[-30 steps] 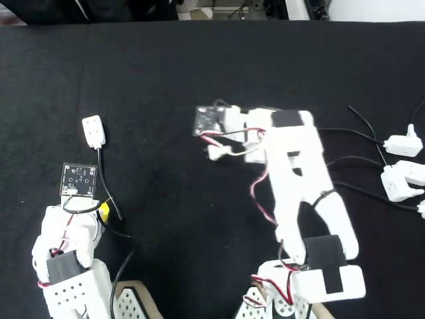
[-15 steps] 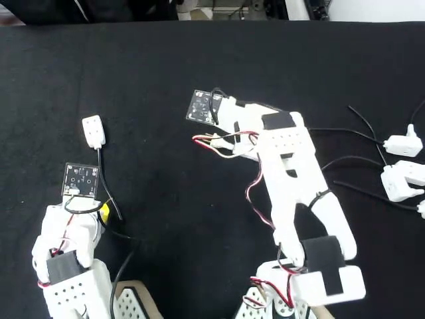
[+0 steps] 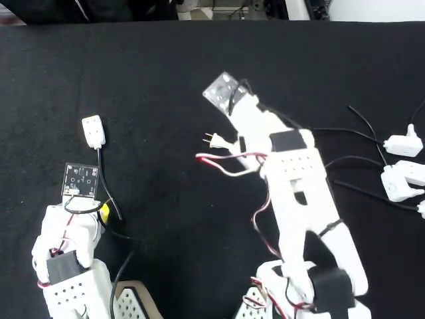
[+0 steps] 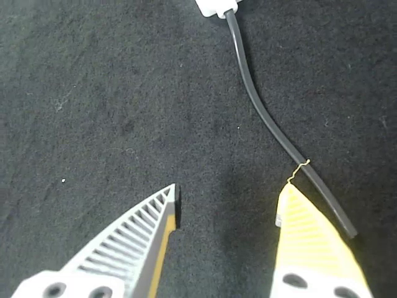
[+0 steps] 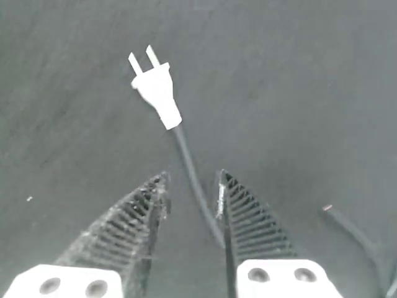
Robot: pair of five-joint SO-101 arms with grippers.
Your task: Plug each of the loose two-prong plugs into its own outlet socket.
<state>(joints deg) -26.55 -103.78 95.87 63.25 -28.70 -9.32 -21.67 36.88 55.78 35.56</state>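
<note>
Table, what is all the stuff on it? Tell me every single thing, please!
Table: one, black cloth cover, under everything.
Two-prong plug: one, white, mid-table, on a dark cord.
Socket block: one, white, on the left side of the high view, with a black cord trailing from it.
White power pieces: at least two, at the high view's right edge, with black cords; I cannot tell whether they are plugs or sockets.
Left claw: one, open, grey and yellow fingers, above the cloth beside the black cord.
Right claw: one, open, grey fingers on either side of the dark cord, just behind the plug.
</note>
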